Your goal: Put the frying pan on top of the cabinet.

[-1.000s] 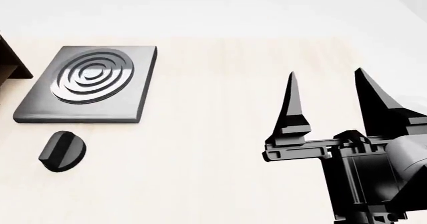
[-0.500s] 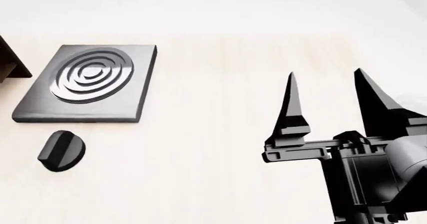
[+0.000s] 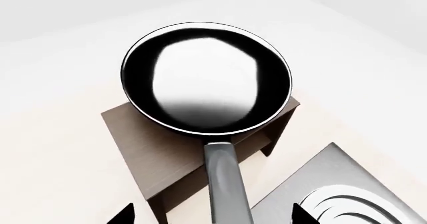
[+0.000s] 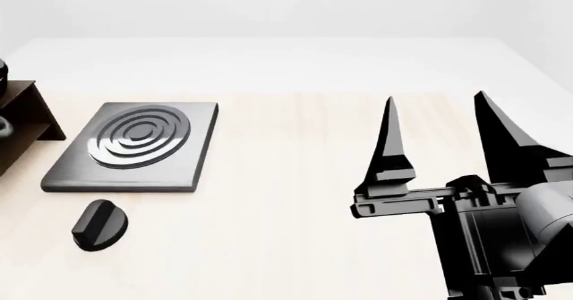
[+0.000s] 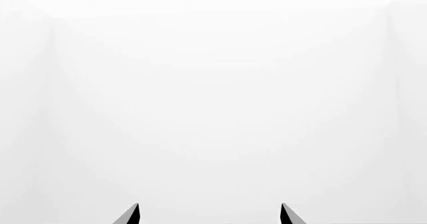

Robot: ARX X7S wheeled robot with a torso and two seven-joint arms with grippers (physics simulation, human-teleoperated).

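Note:
In the left wrist view the black frying pan (image 3: pixel 207 76) lies on the flat top of the dark brown cabinet (image 3: pixel 157 146). Its bowl overhangs the cabinet's far edges. Its long grey handle (image 3: pixel 227 184) runs back between my left gripper's (image 3: pixel 211 215) two fingertips (image 3: pixel 127 216). They stand wide apart and do not touch it. The left gripper is open. In the head view only a corner of the cabinet (image 4: pixel 27 122) shows at the far left. My right gripper (image 4: pixel 439 122) is open and empty over the bare table at the right.
A square grey hotplate with rings (image 4: pixel 134 145) lies just right of the cabinet, and it also shows in the left wrist view (image 3: pixel 340 194). A black knob (image 4: pixel 98 225) lies in front of it. The pale table (image 4: pixel 296 179) ends at a white wall behind.
The head view has shifted: hotplate, knob and cabinet corner sit lower and further right in the picture, and the table's far edge now shows. The right gripper holds its place.

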